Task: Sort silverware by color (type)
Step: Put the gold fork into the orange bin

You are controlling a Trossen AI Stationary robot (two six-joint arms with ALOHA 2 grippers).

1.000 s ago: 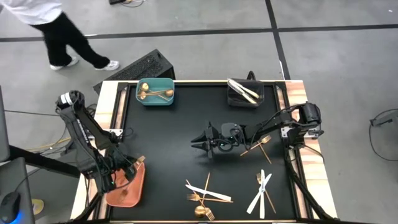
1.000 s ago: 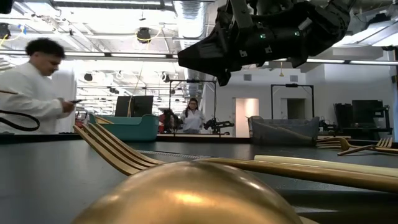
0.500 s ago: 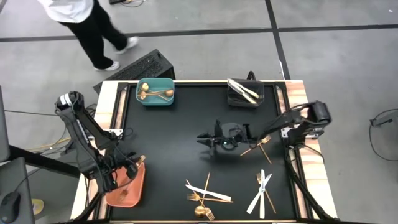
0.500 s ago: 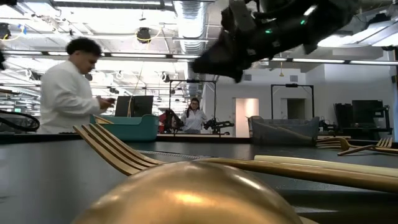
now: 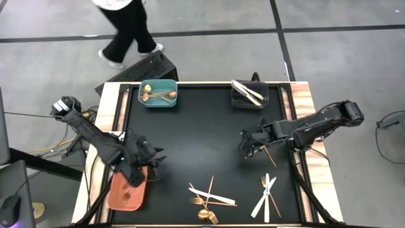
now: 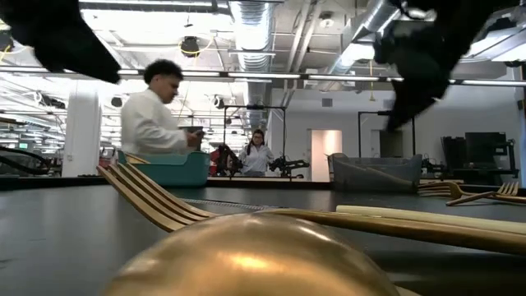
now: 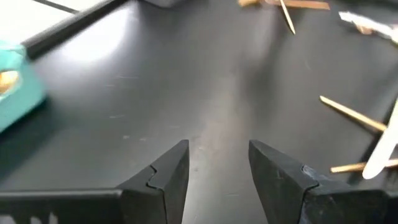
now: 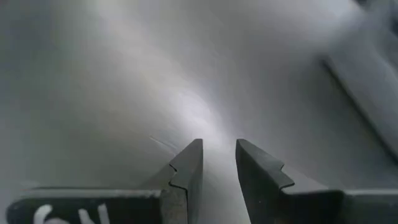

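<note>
While the left gripper (image 5: pixel 155 158) hangs spread and empty beside the salmon bin (image 5: pixel 128 189), the right gripper (image 5: pixel 243 142) — parted, empty — hovers over the mat (image 5: pixel 190 139). Gold forks (image 5: pixel 204 202) lie near the front edge.

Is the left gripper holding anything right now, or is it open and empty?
Open and empty: in its wrist view the left gripper fingers stand apart with only bare black table between them.

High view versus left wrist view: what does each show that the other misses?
Only the high view shows the salmon bin, the dark bin holding cream knives, the right gripper beside a gold fork, and a person walking past. Only the left wrist view shows the left gripper with its fingers apart and empty. Both show the black table, the teal bin and loose silverware.
</note>
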